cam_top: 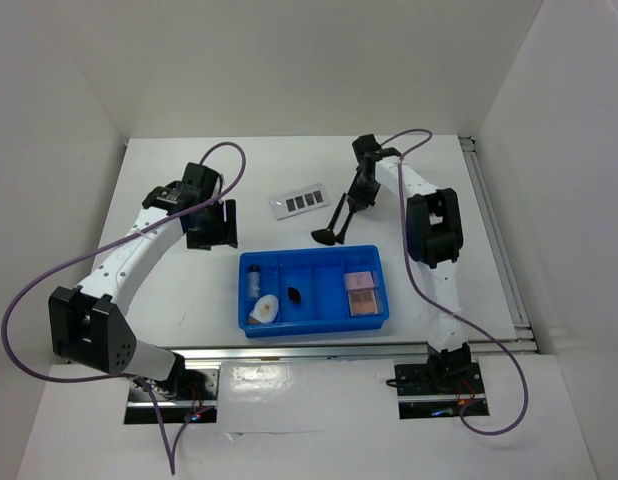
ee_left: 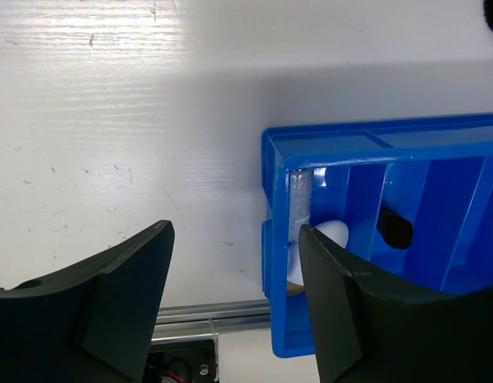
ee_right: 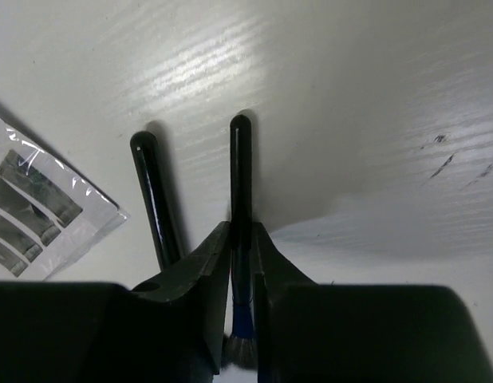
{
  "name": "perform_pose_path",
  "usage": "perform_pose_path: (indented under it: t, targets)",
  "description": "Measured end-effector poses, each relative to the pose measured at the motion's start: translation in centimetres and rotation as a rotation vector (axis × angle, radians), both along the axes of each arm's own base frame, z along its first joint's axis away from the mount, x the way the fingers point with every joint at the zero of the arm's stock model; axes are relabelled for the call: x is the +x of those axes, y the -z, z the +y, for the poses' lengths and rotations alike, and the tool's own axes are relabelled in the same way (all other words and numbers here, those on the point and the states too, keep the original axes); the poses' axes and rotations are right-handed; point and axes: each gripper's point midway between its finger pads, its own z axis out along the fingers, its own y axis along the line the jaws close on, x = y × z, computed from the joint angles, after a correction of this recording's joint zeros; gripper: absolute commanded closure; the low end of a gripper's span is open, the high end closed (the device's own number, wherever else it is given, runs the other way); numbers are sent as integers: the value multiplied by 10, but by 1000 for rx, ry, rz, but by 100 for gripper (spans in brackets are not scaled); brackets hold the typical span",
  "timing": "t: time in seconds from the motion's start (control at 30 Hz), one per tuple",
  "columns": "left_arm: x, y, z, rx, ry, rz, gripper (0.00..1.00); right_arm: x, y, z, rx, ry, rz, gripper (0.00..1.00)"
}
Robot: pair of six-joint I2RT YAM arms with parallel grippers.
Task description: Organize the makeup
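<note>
My right gripper (ee_right: 242,231) is shut on the handle of a black brush (ee_right: 241,159) with a blue ferrule. A second black brush (ee_right: 151,199) lies just left of it on the table. From above, both brushes (cam_top: 337,222) sit just beyond the far rim of the blue tray (cam_top: 314,251). The clear palette (cam_top: 299,201) lies left of them. In the tray are the vial (cam_top: 255,278), white oval piece (cam_top: 264,308), a small black item (cam_top: 293,296) and two pink squares (cam_top: 361,294). My left gripper (ee_left: 234,231) hangs open at the tray's left end, holding nothing.
The tray's left wall (ee_left: 278,239) sits lower than my left fingers, with the vial (ee_left: 300,199) and white oval (ee_left: 330,233) behind it. A metal rail (cam_top: 319,352) runs along the near table edge. White walls enclose the table on three sides.
</note>
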Motion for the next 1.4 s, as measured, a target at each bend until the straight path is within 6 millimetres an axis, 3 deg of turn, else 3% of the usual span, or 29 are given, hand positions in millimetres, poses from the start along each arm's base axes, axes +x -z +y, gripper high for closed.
perform_pose_path:
  t: [0.13,0.27,0.4,0.53,0.67,0.8,0.9,1.03,1.1,1.2,1.3,1.4]
  targets:
    - [0,0,0,0,0,0,23,8,-1,-5,-39,19,-20,99]
    - [0,0,0,0,0,0,23,18,-9,-15,-92,44,-52,100]
    - [0,0,0,0,0,0,23,35,-36,-26,-139,76,-134,100]
    - [0,0,0,0,0,1,23,37,-82,-36,-157,88,-230,100]
    - [0,0,-1,-3,2,1,24,24,-149,-42,-139,81,-354,100]
    - [-1,0,-2,-9,4,2,24,-2,-203,-44,-111,40,-470,100]
    - [-1,0,-2,-10,5,2,24,-31,-219,-26,-55,-58,-499,100]
    - [-1,-3,-2,-12,4,-7,24,-67,-214,24,22,-234,-466,100]
    - [-1,-7,-2,-15,4,-19,24,-89,-198,55,49,-321,-420,100]
    - [-3,-13,-1,-20,4,-40,24,-139,-161,96,93,-450,-306,100]
    - [-4,-20,-1,-27,4,-65,24,-184,-133,123,115,-542,-200,100]
    - [-6,-28,0,-35,2,-91,24,-206,-131,141,129,-586,-173,100]
